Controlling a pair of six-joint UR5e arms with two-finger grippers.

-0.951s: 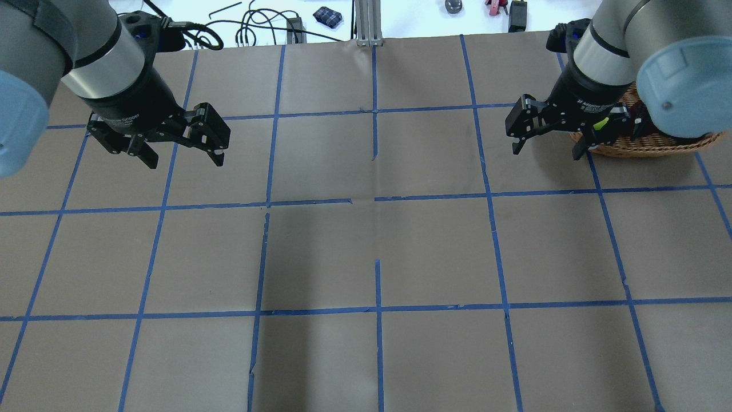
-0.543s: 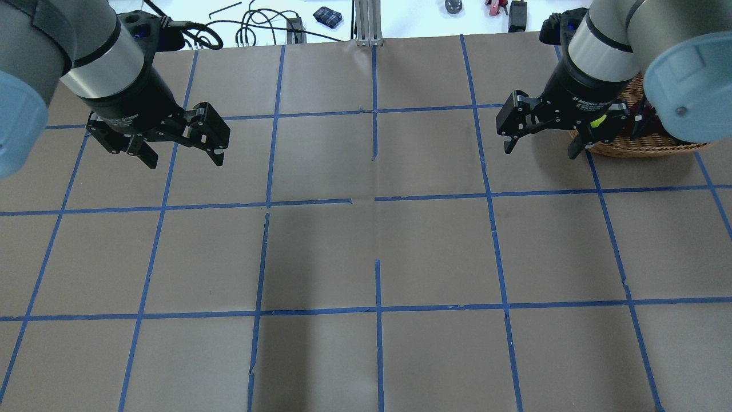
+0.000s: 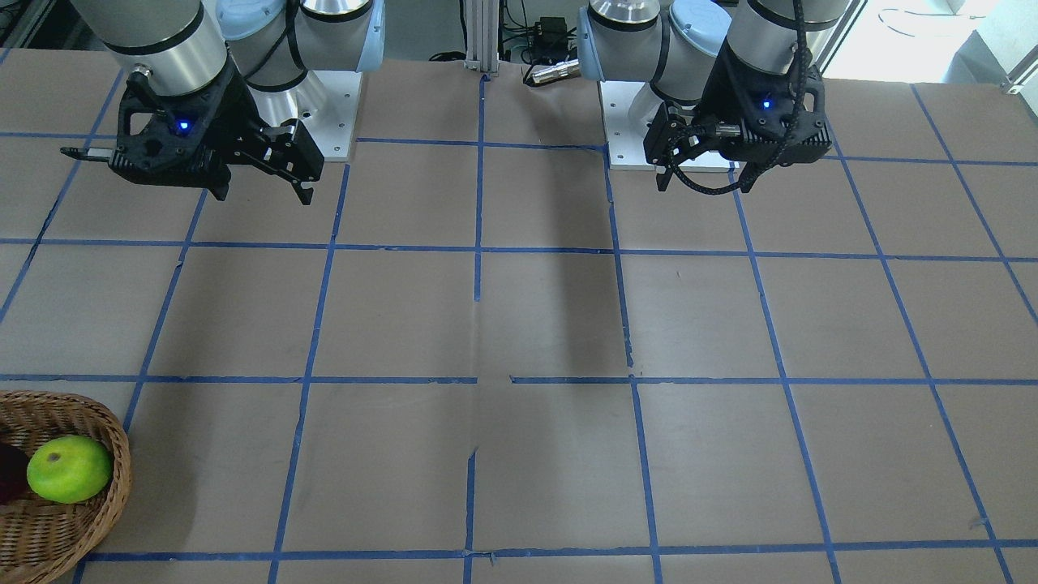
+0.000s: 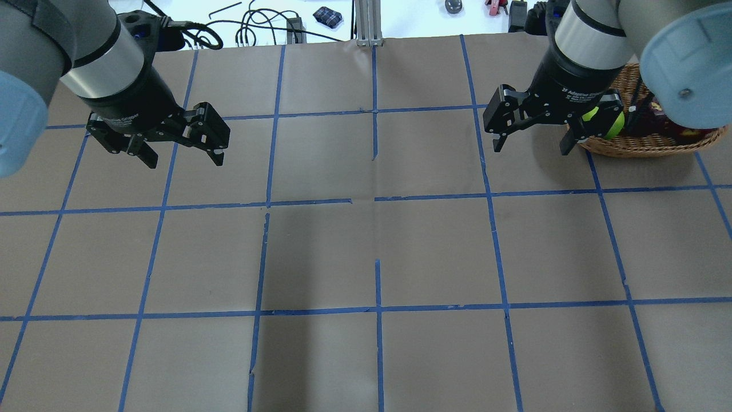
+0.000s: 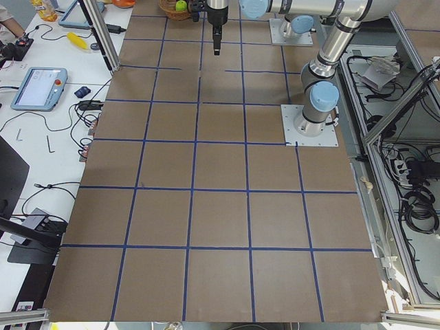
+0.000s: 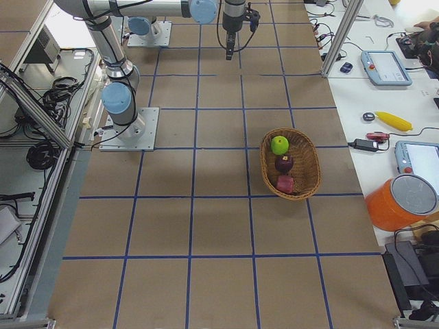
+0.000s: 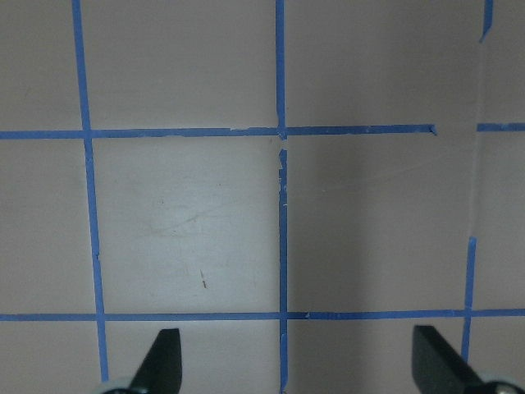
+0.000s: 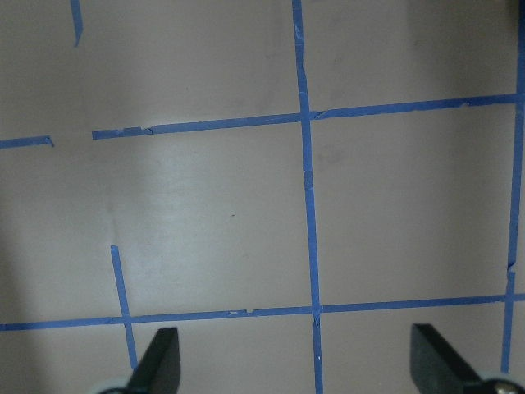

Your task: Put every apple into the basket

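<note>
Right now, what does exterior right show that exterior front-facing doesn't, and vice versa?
Only exterior right: the whole basket holding all three apples, including the red apple and the maroon apple in full. Only front-facing: the left gripper and right gripper seen large, both open and empty. Both: the green apple in the basket, and the blue-taped table.

We look from behind the robot's shoulders, forward and down on the counter (image 4: 377, 252), in the overhead view. Our front-facing view sits across the counter, facing the robot steeply downward, its bases (image 3: 332, 122) at the top. Two side views stand high at either end, far off, looking along the counter. Each wrist view hangs close above the blue tape grid (image 7: 281, 246), pointing down. We find the basket (image 6: 310, 157) in all four fixed views
</note>
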